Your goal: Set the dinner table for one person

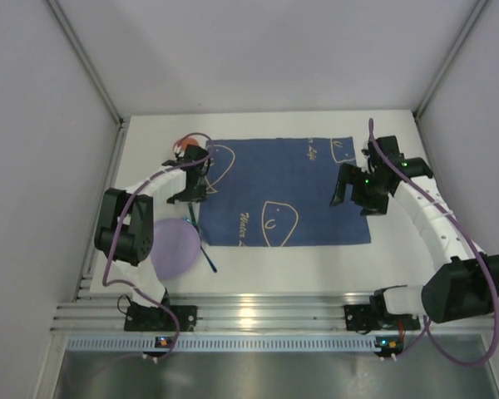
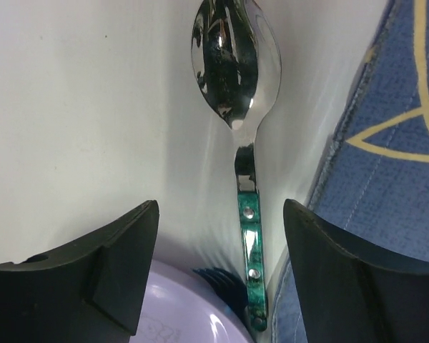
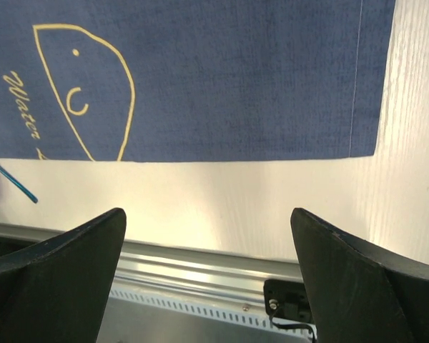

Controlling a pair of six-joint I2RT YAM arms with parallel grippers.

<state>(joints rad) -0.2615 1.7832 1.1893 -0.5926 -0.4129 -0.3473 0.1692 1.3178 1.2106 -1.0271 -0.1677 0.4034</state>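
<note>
Overhead, the white desk (image 1: 299, 266) fills the whole work area. A dark blue cloth (image 1: 283, 191) with pale line drawings lies flat across its middle. Left of the cloth's near corner sits a lavender plate (image 1: 176, 247), and a thin teal-handled fork (image 1: 206, 259) lies slanted at the plate's right edge.

A spoon (image 2: 237, 64) with a shiny bowl and a riveted green handle lies on the bare desk just beside the cloth's left edge. Its handle end reaches the plate's rim. The left jaws are spread wide above it, one on each side of the handle, and neither touches it.

Beyond the left arm's wrist an orange object (image 1: 189, 146) shows, too hidden to identify.

The right jaws are also spread, with nothing between them. They hang over the cloth's near right corner and the strip of desk between the cloth and the metal rail (image 3: 200, 275).
</note>
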